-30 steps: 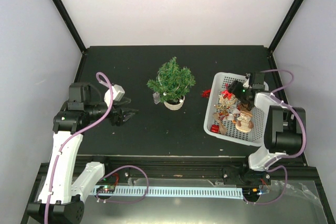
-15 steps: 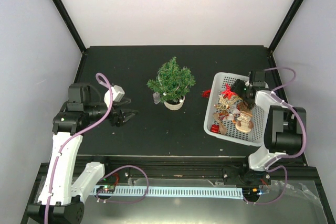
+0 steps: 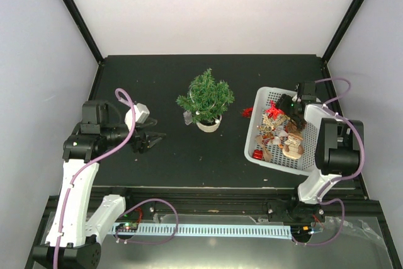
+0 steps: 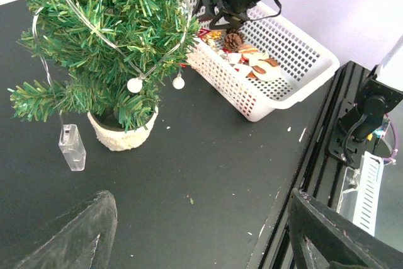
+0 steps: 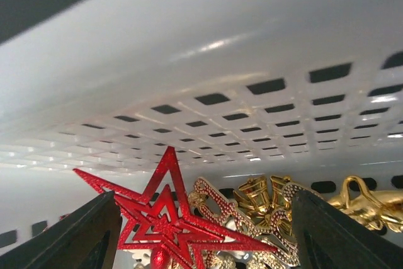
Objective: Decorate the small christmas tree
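The small christmas tree [image 3: 206, 94] stands in its cream pot [image 3: 209, 124] at mid-table, and the left wrist view shows the tree [image 4: 107, 36] with a wire of white beads [image 4: 134, 84] strung over it. My left gripper [image 3: 154, 138] hovers open and empty to the left of the tree, high over the table [image 4: 201, 237]. My right gripper [image 3: 281, 106] is down inside the white basket [image 3: 253, 131], open. A red star ornament [image 5: 160, 218] lies between its spread fingers, against the basket wall [image 5: 220, 42]. The red star [image 3: 272, 109] also shows from above.
Gold bells [image 5: 264, 196], a pinecone [image 4: 234, 40] and wooden figures [image 3: 291, 146] fill the basket. A small red ornament [image 3: 247, 112] lies on the table left of the basket. A clear battery box [image 4: 72, 149] rests beside the pot. The table's near edge has a metal rail [image 3: 208, 193].
My right gripper has shifted slightly towards the back of the basket, and the red star sits a little higher. The left arm has stayed put.
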`<control>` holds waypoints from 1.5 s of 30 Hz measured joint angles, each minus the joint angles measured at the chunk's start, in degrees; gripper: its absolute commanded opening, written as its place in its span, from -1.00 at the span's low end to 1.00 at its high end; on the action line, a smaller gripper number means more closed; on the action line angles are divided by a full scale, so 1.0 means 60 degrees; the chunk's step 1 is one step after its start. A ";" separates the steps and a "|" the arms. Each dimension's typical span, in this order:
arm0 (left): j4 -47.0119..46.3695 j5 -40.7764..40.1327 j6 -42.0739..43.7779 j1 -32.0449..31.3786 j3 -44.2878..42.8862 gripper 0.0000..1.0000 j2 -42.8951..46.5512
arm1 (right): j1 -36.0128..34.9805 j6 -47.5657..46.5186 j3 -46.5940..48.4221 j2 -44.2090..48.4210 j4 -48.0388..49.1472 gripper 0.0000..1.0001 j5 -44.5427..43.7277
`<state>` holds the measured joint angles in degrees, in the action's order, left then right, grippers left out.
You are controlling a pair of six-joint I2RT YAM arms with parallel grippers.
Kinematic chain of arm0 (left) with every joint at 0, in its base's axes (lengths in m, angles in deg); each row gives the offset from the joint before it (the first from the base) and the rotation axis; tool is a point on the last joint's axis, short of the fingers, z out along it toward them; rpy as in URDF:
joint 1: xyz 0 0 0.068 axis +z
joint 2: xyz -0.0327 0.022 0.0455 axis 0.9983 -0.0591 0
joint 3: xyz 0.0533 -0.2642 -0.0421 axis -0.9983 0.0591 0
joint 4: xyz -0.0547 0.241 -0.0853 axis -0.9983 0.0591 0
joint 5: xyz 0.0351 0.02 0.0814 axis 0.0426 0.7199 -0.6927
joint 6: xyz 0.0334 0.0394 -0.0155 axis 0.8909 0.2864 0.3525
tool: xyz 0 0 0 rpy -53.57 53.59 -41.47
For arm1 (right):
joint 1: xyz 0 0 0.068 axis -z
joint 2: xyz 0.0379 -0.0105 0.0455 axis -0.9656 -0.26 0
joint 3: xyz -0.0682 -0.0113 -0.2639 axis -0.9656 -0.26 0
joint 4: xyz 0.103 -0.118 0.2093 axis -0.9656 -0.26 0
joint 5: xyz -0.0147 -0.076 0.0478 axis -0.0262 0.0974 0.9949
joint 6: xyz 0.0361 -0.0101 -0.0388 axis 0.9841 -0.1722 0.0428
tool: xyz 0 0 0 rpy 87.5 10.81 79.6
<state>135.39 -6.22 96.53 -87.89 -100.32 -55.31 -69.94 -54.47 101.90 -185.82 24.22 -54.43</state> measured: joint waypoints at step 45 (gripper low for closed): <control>0.0160 0.0353 0.0160 -0.0015 0.0000 0.50 0.0317 | 0.0033 -0.0459 -0.0543 0.0153 0.0492 -0.98 0.1858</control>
<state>136.36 -4.10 97.49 -87.98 -100.32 -53.41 -69.74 -57.22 98.64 -184.90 27.17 -43.29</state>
